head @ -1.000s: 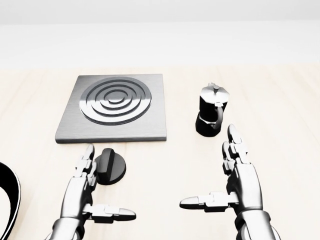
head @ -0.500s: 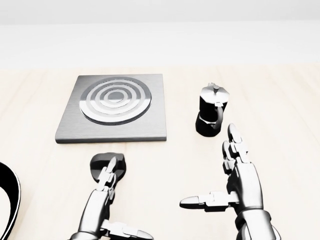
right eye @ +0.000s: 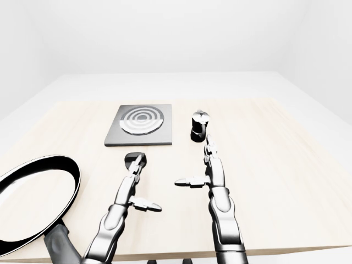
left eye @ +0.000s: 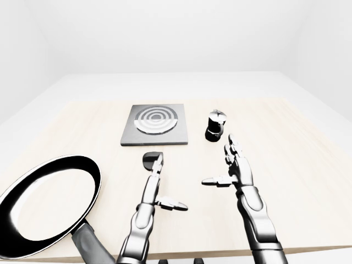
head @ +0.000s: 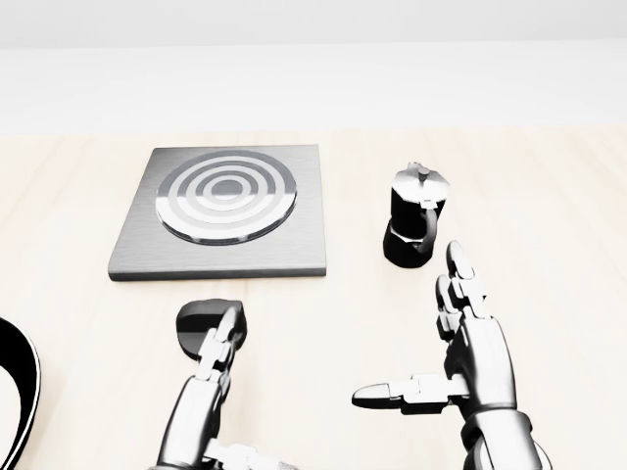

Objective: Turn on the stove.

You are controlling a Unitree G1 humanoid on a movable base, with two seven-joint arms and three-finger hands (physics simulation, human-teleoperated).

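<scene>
The round black control knob (head: 208,327) lies on the pale wooden tabletop (head: 323,333) just below the lower edge of the square brushed-metal stove plate with concentric rings (head: 221,211), toward its middle-left in the head view. The robot's left hand (head: 211,377) reaches up from the bottom of that view with its long fingers stretched straight and its thumb splayed out to the side, gripping nothing; its fingertips (head: 227,321) overlap the knob's right-hand part, though whether they press on it or hover just above cannot be told. The right hand (head: 468,357) is likewise spread wide and empty, well apart from the knob and standing just below the small black moka pot with a silver lid (head: 414,227). So the left hand is much the nearer, and the knob sits directly ahead of its fingers, along the line of the forearm. A large black frying pan (left eye: 47,203) lies off to the left, clear of both hands.
</scene>
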